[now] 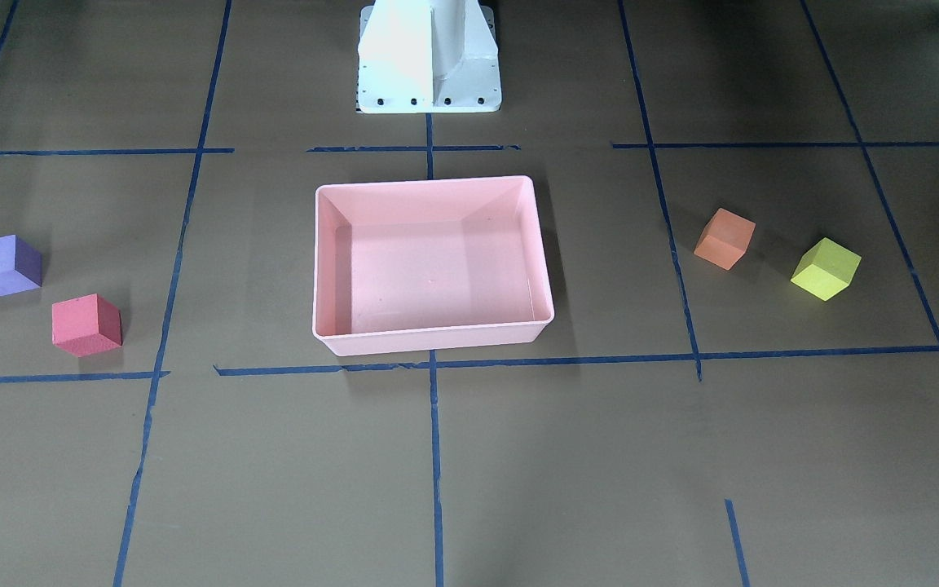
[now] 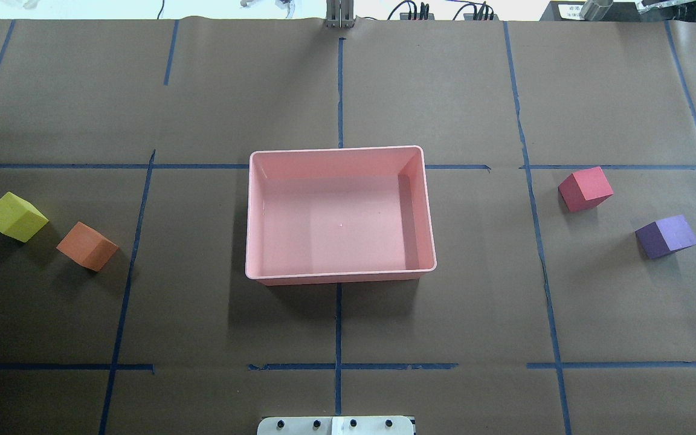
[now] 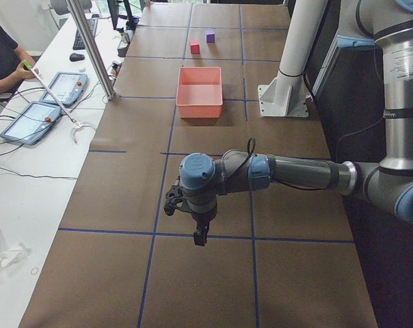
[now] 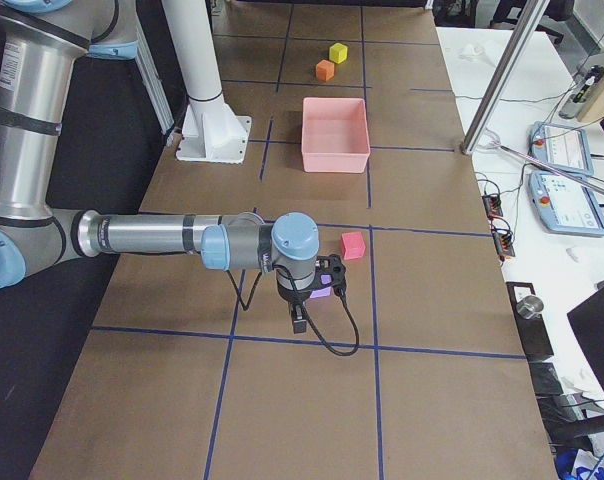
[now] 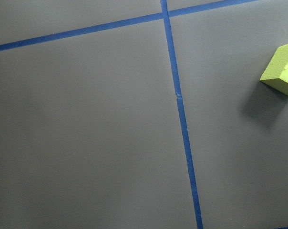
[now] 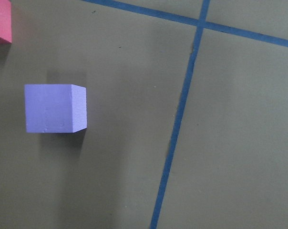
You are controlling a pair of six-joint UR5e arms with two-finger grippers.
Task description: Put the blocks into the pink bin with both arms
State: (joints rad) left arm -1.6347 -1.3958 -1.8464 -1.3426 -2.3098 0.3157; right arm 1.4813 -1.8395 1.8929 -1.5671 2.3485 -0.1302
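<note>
The empty pink bin (image 2: 339, 277) sits at the table's middle. The orange block (image 2: 87, 246) and the yellow-green block (image 2: 16, 216) lie on my left side. The red block (image 2: 585, 188) and the purple block (image 2: 666, 235) lie on my right side. My left gripper (image 3: 174, 202) shows only in the exterior left view, above the table; the left wrist view catches the yellow-green block (image 5: 282, 69) at its right edge. My right gripper (image 4: 332, 276) hangs over bare table, to one side of the purple block (image 6: 56, 108). I cannot tell whether either gripper is open or shut.
The white pedestal base (image 1: 429, 57) stands behind the bin. Blue tape lines (image 2: 339, 326) mark a grid on the brown table cover. A metal post (image 3: 94, 48) stands at the far table edge, with tablets (image 3: 56, 89) and an operator beside it.
</note>
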